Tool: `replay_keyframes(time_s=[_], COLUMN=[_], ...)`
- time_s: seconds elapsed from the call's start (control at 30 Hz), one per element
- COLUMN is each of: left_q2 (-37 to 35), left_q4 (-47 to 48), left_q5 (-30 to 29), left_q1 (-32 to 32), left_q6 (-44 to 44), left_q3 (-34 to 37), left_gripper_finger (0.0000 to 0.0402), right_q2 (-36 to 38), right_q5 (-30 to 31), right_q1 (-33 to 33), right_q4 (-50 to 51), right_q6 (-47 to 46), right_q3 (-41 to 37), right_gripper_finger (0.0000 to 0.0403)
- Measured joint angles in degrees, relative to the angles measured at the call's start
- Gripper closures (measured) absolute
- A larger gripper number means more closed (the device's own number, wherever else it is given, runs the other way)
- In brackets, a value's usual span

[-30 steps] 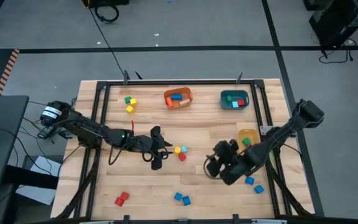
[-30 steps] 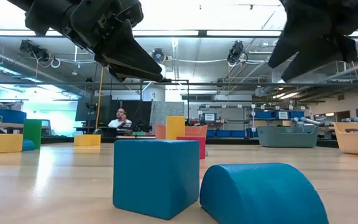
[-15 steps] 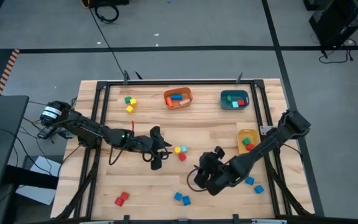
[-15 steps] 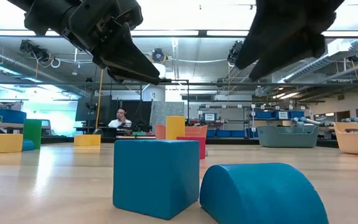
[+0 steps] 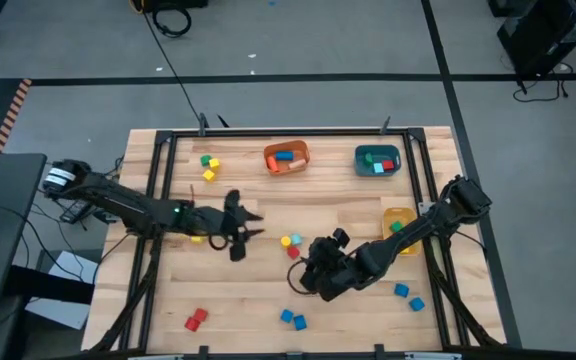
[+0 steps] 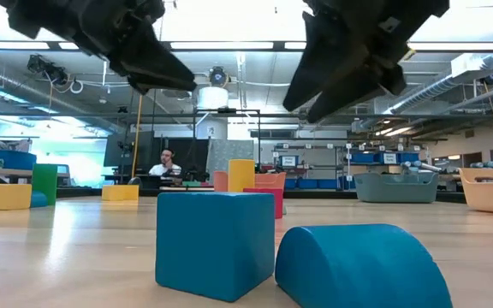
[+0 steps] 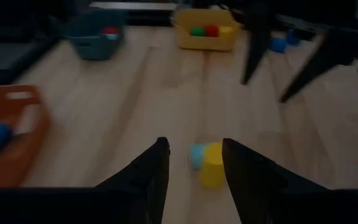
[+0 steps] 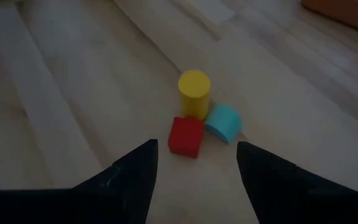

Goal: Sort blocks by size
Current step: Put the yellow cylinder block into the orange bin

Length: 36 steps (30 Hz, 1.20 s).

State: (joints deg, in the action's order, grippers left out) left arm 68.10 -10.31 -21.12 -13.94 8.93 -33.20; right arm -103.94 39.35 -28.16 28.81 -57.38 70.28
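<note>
A yellow cylinder [image 8: 194,92], a red cube [image 8: 185,137] and a light blue block [image 8: 222,122] stand bunched together mid-table [image 5: 290,243]. My right gripper [image 8: 196,145] hangs open above the table just near-right of them [image 5: 301,268], its fingers pointing at the red cube. My left gripper [image 7: 194,144] is open to their left [image 5: 250,225], facing the yellow cylinder [image 7: 212,165] and the light blue block [image 7: 197,155] from a short way off. Neither gripper holds anything. More blocks lie scattered: two blue [image 5: 291,319], two red [image 5: 196,318], a far-left group [image 5: 208,165].
Along the far side stand an orange bin [image 5: 286,158] and a teal bin [image 5: 376,160], with a yellow bin [image 5: 398,222] at the right, each holding blocks. Two blue blocks [image 5: 408,296] lie near the right arm. A blue cube [image 6: 215,244] and a blue half-round [image 6: 362,267] fill the low view.
My right gripper has swung toward the table's left, from beside the yellow bin to the three-block bunch, rolling its wrist and sinking a little. My left gripper has drawn back from the bunch toward the table's left edge. No block has moved.
</note>
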Motion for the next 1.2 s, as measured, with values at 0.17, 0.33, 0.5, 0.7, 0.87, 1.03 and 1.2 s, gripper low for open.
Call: replay_keyframes(time_s=[0.17, 0.33, 0.5, 0.7, 0.87, 1.03, 1.2], left_q2=[-6.5, -9.8, -11.1, -10.7, -10.7, -10.7, -10.7], left_q4=[-0.7, -3.0, -5.8, -7.5, -7.1, -6.9, -6.9], left_q5=[-0.9, -1.4, -1.5, -1.5, -1.4, -1.4, -1.4], left_q1=[0.1, 0.1, 0.1, 0.1, 0.1, 0.1, 0.1], left_q6=[0.2, 1.8, 2.3, 3.2, 3.2, 3.2, 3.3], left_q3=[6.2, 11.3, 14.9, 14.9, 14.8, 14.8, 14.8], left_gripper_finger=[0.0245, 0.0245, 0.0245, 0.0245, 0.0245, 0.0245, 0.0245], right_q2=[-1.4, -3.8, -7.3, -10.5, -12.4, -13.3, -13.2], right_q5=[0.2, 0.1, 0.0, -0.1, -0.4, -1.5, -0.4], right_q1=[2.6, 4.5, 5.4, 6.1, 7.4, 8.2, 9.4], right_q4=[-1.4, -5.3, -13.6, -18.9, -21.5, -23.0, -23.6], right_q6=[2.1, 2.3, 9.8, 15.1, 15.5, 17.1, 17.3], right_q3=[-0.1, -0.1, -0.1, 0.0, 0.0, -0.1, -0.1], right_gripper_finger=[0.0169, 0.0151, 0.0125, 0.0107, 0.0101, 0.0111, 0.0126])
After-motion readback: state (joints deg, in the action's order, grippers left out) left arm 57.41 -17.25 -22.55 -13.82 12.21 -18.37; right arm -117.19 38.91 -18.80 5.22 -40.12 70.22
